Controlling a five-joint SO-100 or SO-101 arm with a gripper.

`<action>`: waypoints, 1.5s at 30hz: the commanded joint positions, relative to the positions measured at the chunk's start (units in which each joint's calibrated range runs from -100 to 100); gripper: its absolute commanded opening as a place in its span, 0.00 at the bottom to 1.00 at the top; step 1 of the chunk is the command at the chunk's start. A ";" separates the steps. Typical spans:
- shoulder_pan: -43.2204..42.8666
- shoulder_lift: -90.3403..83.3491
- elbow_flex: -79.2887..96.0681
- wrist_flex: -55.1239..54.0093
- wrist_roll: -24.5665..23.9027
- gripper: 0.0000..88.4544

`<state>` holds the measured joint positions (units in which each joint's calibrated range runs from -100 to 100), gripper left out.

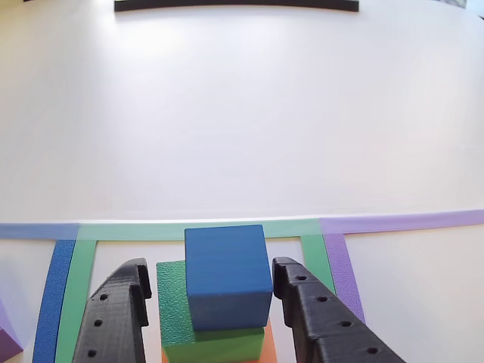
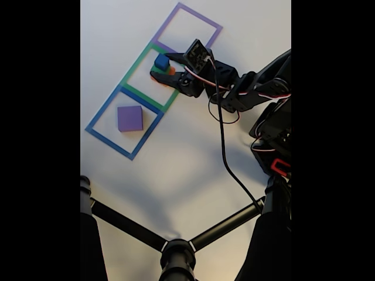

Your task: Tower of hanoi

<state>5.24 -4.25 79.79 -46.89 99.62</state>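
Note:
The tower of hanoi stands partly stacked. A blue cube (image 1: 227, 276) sits on a green cube (image 1: 175, 318), which rests on an orange block (image 1: 271, 346). In the fixed view this stack (image 2: 162, 62) is inside the green tape square (image 2: 136, 69). The purple slab (image 2: 129, 118) lies alone inside the blue tape square (image 2: 104, 111); its corner (image 1: 6, 342) peeks in at the lower left of the other view. My gripper (image 1: 212, 265) (image 2: 163, 68) is open, one black finger on each side of the blue cube with a gap only on the left side.
The purple tape square (image 2: 176, 13) at the far end of the row holds nothing. A black strip (image 1: 234, 4) lies at the table's far edge. A black stand (image 2: 176, 252) and the arm's cable (image 2: 225, 158) cross the lower part of the fixed view.

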 commanded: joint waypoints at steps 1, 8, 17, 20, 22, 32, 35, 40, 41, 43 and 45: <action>-1.09 -1.52 -0.87 -1.55 0.38 0.16; -1.93 -2.08 -1.15 -1.47 0.38 0.08; -2.23 -4.73 -1.15 0.80 0.38 0.09; -2.54 -7.93 -1.87 4.60 0.38 0.09; -2.92 -10.98 -3.24 8.97 0.38 0.09; -3.07 -21.56 -8.69 28.23 0.38 0.10; -2.54 -21.56 -8.24 27.99 0.38 0.22; -1.16 -22.52 -6.51 28.56 0.38 0.35; -0.93 -22.68 -6.05 28.56 0.38 0.35; -0.55 -23.40 -5.15 28.56 0.38 0.36; -0.32 -24.20 -4.33 28.56 0.38 0.36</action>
<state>3.94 -24.42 75.06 -18.42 100.00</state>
